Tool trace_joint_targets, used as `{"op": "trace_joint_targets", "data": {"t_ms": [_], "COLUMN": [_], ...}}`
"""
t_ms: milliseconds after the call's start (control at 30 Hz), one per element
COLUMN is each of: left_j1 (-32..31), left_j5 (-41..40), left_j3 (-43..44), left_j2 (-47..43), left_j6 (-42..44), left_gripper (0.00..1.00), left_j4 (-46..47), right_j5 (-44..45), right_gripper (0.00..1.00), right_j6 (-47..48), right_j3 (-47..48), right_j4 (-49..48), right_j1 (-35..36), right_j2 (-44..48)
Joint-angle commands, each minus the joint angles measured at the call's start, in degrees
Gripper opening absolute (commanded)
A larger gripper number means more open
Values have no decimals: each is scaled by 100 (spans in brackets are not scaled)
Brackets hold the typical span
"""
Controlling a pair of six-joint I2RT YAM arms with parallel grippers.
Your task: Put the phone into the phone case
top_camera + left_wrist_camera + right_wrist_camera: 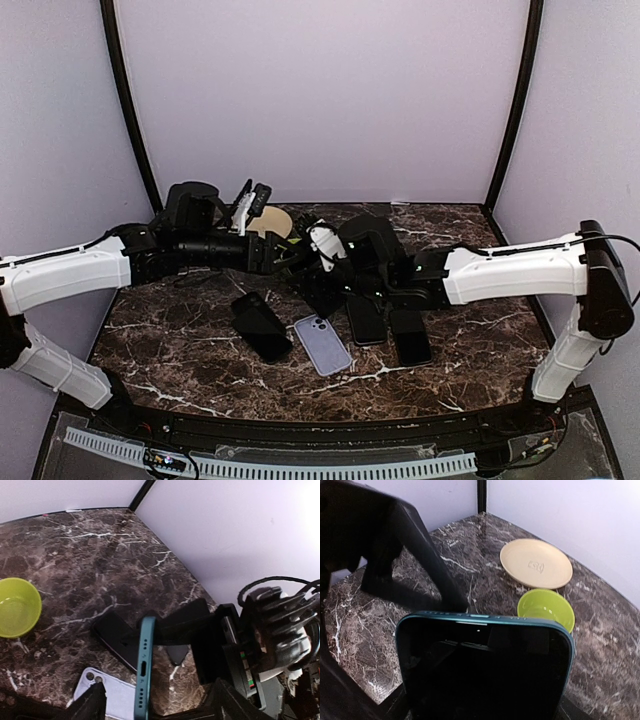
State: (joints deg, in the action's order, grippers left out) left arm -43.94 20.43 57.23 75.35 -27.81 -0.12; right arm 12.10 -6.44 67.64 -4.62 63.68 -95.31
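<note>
The left fingers [92, 705] stand wide apart with nothing between them touching either one. The phone [145, 670], a dark slab with a teal rim, passes edge-on through their gap with clear space on both sides. The right fingers [180, 632] reach in from the opposite side and meet the phone. In their own wrist view its glossy screen fills the lower frame and hides their tips. The phone is aloft and the left fingers are clear of it, so I judge that the right fingers are clamped on it and carry it alone.

The phone case [322, 345], pale lavender, lies flat on the worktop [200, 360]. It is below both pairs of fingers and a little towards the arm bases, apart from the phone. Three bare black phones [262, 325] lie around it, one on the left fingers' side and two on the right fingers' side. A green bowl [546, 609] sits well beyond the fingers.

The step in hand looks like carrying the phone to the case, with seating not yet begun. Next, the phone must be turned from upright to flat, lowered over the shell with its camera corner at the cutout, then pressed in. I cannot tell whether the shell's hollow side faces up. The empty left fingers could pin the soft shell.
</note>
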Motion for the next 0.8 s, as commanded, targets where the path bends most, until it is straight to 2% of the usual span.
{"op": "trace_joint_targets", "data": {"t_ms": [0,33,100,167,267,400,500,600,767], "left_j1": [-14,-11,-15,-21,-20,-25,-37,-73,-103], "left_j5": [-1234,-1651,-1928,-1788,-1336,-1029,-892,-888,-725], "left_j3": [159,158,177,156,-14,-2,462,856,1234], "left_j2": [16,76,211,374,636,1373,1990,2729,3383], "left_j6": [343,402,532,614,784,1198,1593,1836,1956], "left_gripper": [82,82,80,72,62,53,45,41,35], "left_j4": [-811,-1099,-1443,-1623,-1638,-1594,-1654,-1818,-2013], "right_j5": [-164,-333,-578,-532,-470,-363,-290,-185,-152], "right_gripper": [42,41,37,31,27,26,26,26,26], "right_j6": [-936,-1145,-1467,-1761,-1968,-2123,-2151,-2188,-2207], "right_j3": [-180,-182,-126,-127,-331,-783,-1079,-1307,-1514], "right_j4": [337,376,441,586,612,713,849,967,905], "right_j1": [-49,-40,-24,-20,-105,-264,-408,-536,-560], "right_j2": [-209,-327,-600,-749,-694,-249,123,413,631]}}
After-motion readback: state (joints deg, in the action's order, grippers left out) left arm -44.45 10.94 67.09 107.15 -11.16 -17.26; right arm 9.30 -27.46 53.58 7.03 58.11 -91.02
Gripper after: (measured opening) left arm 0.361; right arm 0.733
